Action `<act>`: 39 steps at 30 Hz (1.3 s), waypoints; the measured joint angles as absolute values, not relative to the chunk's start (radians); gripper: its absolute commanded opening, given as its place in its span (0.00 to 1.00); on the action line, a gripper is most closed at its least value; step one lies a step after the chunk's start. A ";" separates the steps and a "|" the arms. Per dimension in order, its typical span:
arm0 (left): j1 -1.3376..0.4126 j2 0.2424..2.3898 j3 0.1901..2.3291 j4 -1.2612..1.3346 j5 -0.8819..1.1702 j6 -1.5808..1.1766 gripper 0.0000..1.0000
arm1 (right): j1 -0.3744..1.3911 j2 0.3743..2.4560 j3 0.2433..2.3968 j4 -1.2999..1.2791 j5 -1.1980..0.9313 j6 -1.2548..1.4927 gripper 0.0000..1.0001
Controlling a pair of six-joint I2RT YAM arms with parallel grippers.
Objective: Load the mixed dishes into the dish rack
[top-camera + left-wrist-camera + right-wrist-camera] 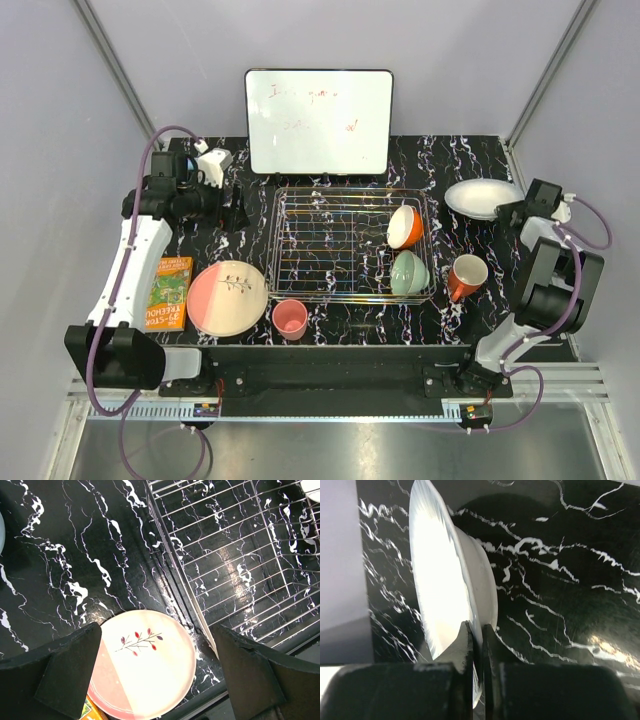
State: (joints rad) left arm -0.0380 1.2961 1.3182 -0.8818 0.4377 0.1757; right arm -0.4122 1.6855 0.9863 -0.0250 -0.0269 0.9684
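Observation:
My right gripper (476, 626) is shut on the rim of the white plate (437, 575) at the table's back right (482, 197). The silver wire dish rack (330, 245) holds an orange bowl (404, 226) and a mint-green bowl (409, 272) at its right end. A large pink plate with a twig drawing (228, 297) lies left of the rack, also under my left gripper (155, 675), which hangs open above it. In front of the rack stands a small pink cup (290, 319). An orange mug (466, 276) stands right of the rack.
An orange book (170, 292) lies left of the pink plate. A white board with a black frame (319, 122) stands behind the rack. A light-blue round dish, mostly hidden, sits at the back left near my left arm.

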 measured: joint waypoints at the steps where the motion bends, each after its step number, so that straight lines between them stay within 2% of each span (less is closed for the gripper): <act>1: -0.038 1.298 1.317 -0.883 0.438 0.176 0.98 | -0.406 1.682 1.003 -0.054 -0.025 0.952 0.00; 10: -0.038 1.299 1.301 -0.882 0.438 0.176 0.97 | -0.205 1.679 1.341 -0.411 0.052 0.670 0.00; 17: -0.038 1.303 1.272 -0.886 0.438 0.184 0.97 | -0.069 1.655 1.574 -0.451 0.131 0.403 0.00; 23: -0.038 1.303 1.265 -0.889 0.438 0.184 0.97 | 0.074 1.570 1.575 -0.408 0.228 0.070 0.00; 28: -0.038 1.303 1.265 -0.889 0.438 0.184 0.97 | 0.235 1.477 1.454 -0.252 0.208 -0.329 0.00; 39: -0.038 1.306 1.240 -0.890 0.437 0.184 0.96 | 0.387 1.464 1.445 -0.333 0.082 -0.774 0.00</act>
State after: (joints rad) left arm -0.0380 1.3064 1.2404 -0.8898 0.4374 0.1841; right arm 0.3874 1.4635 1.4448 -0.3332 0.0822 -0.7738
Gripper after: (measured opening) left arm 0.964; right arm 0.042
